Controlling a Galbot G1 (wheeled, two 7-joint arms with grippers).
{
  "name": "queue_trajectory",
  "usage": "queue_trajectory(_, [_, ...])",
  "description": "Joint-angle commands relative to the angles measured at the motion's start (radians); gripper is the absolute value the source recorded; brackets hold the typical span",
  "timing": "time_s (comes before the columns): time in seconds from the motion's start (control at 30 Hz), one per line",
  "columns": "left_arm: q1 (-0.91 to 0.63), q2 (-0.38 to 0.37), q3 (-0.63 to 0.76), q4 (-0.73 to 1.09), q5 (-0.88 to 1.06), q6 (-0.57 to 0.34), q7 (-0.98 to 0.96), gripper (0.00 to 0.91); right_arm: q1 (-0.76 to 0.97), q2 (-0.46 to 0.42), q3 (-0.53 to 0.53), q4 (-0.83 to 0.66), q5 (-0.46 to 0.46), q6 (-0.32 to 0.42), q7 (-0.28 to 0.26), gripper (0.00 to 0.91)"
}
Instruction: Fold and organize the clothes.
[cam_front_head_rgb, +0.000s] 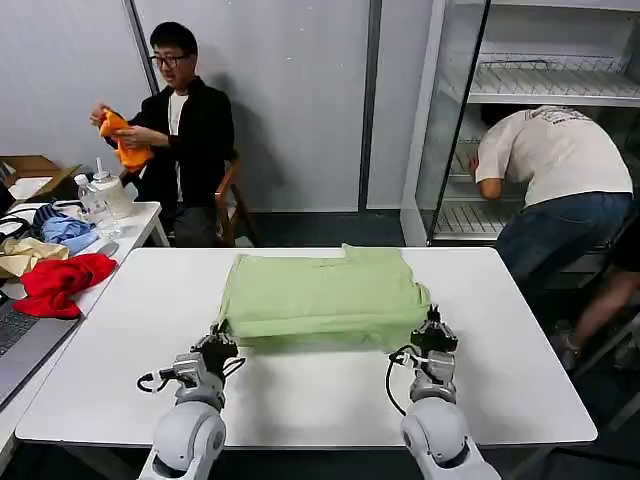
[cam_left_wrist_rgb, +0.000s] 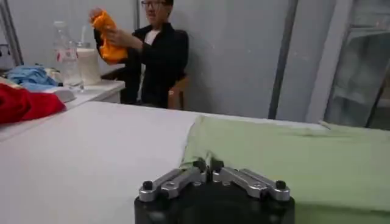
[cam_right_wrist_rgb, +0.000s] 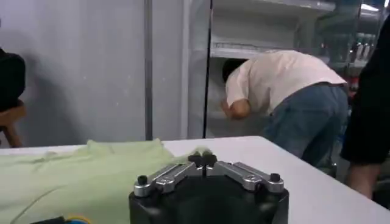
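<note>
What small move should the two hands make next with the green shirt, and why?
Probably open both hands together and let go of the near hem. The left hand and right hand look shut at the shirt's near corners, and the rest of it lies flat.

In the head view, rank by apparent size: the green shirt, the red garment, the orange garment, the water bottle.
1. Green shirt, by far the largest.
2. Red garment.
3. Orange garment.
4. Water bottle.

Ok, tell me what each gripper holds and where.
Both shut on the pale green cotton shirt: left gripper at its near-left corner, right gripper at its near-right corner.
</note>
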Motion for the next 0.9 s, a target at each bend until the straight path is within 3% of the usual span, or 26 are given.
queue_trajectory(0.03, [-0.029,0.0,0.004,0.06,0.0,-0.005,0.001,0.02,0.042,0.0,-0.001,-0.087,0.01,0.004,-0.005,0.0])
queue_trajectory(0.77, [-0.135,0.008,0.019,0.216,-0.033,-0.026,0.008,0.02,0.085,0.054,-0.025,-0.21,-0.004,0.021,-0.024,0.0])
queue_trajectory(0.8, [-0.138,0.008,0.019,0.217,-0.033,-0.026,0.009,0.907,0.084,0.054,-0.024,-0.209,-0.005,0.021,-0.024,0.453])
queue_trajectory(0.83, [-0.142,0.009,0.018,0.221,-0.037,-0.026,0.01,0.907,0.082,0.055,-0.022,-0.206,-0.009,0.021,-0.023,0.907])
queue_trajectory(0.9, [-0.141,0.009,0.017,0.221,-0.044,-0.025,0.009,0.907,0.075,0.058,-0.02,-0.201,-0.009,0.017,-0.007,0.907])
